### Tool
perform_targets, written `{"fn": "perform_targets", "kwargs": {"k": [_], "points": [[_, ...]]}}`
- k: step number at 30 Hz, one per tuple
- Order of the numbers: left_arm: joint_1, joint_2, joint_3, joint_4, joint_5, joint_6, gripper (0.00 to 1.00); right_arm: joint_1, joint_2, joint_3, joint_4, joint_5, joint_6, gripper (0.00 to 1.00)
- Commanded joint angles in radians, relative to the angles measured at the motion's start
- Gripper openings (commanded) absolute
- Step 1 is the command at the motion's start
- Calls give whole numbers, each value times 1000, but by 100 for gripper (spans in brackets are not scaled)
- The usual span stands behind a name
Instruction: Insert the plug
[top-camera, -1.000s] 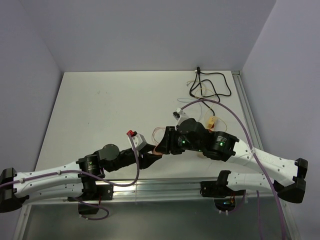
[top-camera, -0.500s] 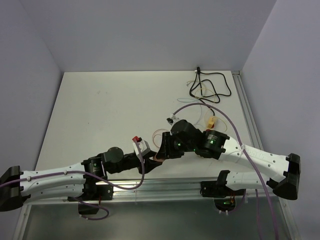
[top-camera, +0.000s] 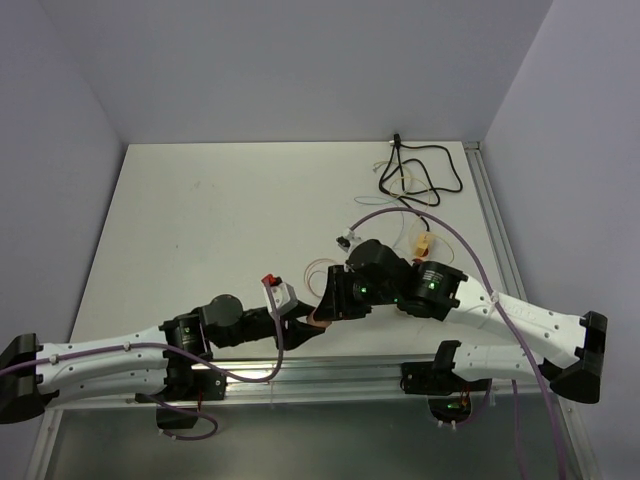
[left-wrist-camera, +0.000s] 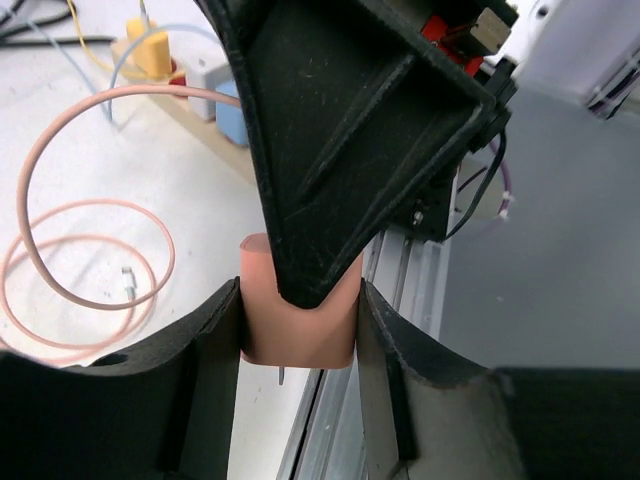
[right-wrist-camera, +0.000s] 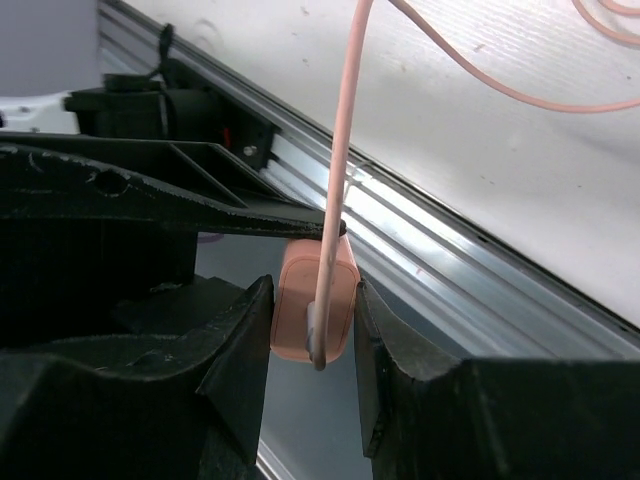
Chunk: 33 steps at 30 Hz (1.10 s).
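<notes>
Left wrist view: left gripper (left-wrist-camera: 299, 318) clamped on pink plug (left-wrist-camera: 272, 332)
Right wrist view: right gripper (right-wrist-camera: 310, 302) pinching the same plug, pink cable (right-wrist-camera: 343, 130) attached
Place: middle of near edge of desk (top-camera: 200, 220)

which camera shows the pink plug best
Right wrist: the pink plug sits nearly whole in the right gripper, cable attached. Left wrist has it half hidden behind that gripper; top view shows only a pink speck.
</notes>
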<state>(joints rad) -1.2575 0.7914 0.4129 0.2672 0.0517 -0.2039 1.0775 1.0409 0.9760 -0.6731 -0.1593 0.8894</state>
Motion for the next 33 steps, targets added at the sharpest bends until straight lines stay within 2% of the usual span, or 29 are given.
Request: {"fn": "perform_targets", "kwargs": {"k": [1,3,4,6,7,9,10,11,13,15,20,21,23,24,28,30,33], "points": [[-10,-44,18,115,54,-8,3,25,-70,-5,81,-68,3,0],[-10,-57,20,104,30,-20,16,33,-81,-8,86,-46,17,0],[-10,-57,23,90,8,-26,36,39,-78,0,76,-17,20,0],[-10,-60,43,31,-48,-61,53,42,-44,29,50,23,14,0],[-10,-61,49,8,-134,-75,70,42,-24,83,12,42,-18,0],[-10,-78,64,-66,-220,-132,77,41,57,206,-51,145,-56,0],[-10,-87,69,-94,-330,-158,79,35,86,249,-119,186,-87,0],[-8,-115,75,-130,-376,-219,80,24,147,292,-153,272,-105,0],[-10,-142,82,-207,-458,-261,82,-7,217,436,-241,366,-154,0],[-10,-184,83,-256,-477,-301,84,-65,301,531,-244,451,-231,0],[-8,-253,86,-318,-472,-347,86,-281,431,607,-48,454,-388,0],[-8,-261,87,-324,-466,-350,85,-350,448,636,-24,483,-450,0],[-10,-277,86,-335,-460,-356,84,-404,475,651,71,520,-501,0],[-10,-281,84,-338,-455,-358,84,-428,478,658,105,520,-523,0],[-10,-287,70,-341,-460,-362,84,-617,462,674,297,353,-566,0],[-10,-282,64,-338,-458,-365,84,-649,488,780,300,284,-592,0],[-10,-270,60,-323,-447,-365,84,-669,461,860,369,270,-601,0]]}}
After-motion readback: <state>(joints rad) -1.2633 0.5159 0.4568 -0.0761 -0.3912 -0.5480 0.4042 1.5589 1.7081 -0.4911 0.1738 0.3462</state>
